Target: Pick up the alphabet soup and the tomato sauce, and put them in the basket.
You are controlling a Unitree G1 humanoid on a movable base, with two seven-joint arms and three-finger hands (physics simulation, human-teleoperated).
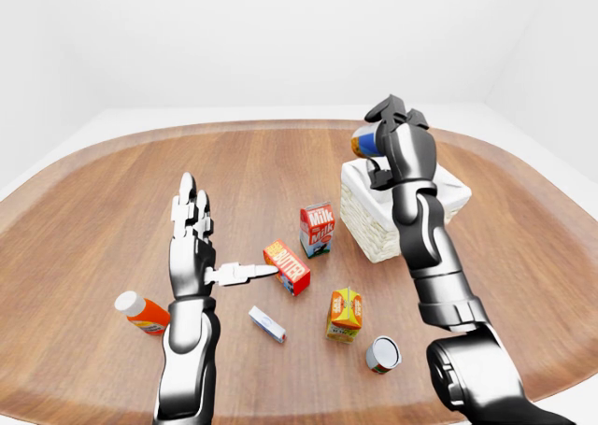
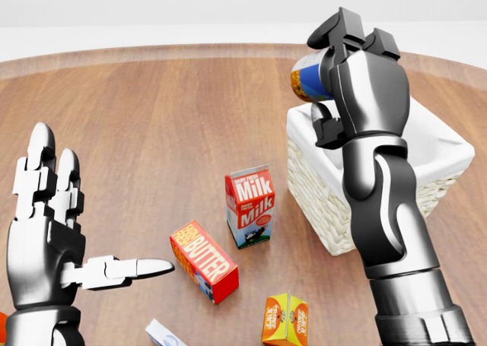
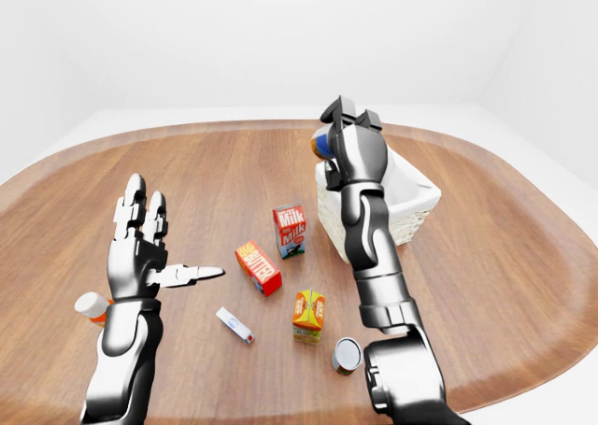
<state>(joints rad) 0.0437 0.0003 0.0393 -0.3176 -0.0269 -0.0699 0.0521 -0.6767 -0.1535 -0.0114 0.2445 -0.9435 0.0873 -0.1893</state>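
Observation:
My right hand [image 2: 326,80] is shut on a can with a blue and orange label, which I take for the alphabet soup [image 2: 307,80]. The can lies on its side in the fingers, held in the air above the left top corner of the white woven basket [image 2: 321,188]. A second can, likely the tomato sauce [image 1: 383,354], stands on the wooden table near the bottom of the left-eye view, beside my right forearm. My left hand [image 2: 91,217] hovers open at the left with its fingers up and thumb out, holding nothing.
On the table between the hands are a milk carton [image 2: 249,205], a red butter box [image 2: 203,260] and an orange juice carton [image 2: 285,319]. A small white-blue box [image 1: 267,324] and an orange-labelled bottle [image 1: 142,313] lie lower left. The table's rounded edge [image 1: 84,388] runs close by.

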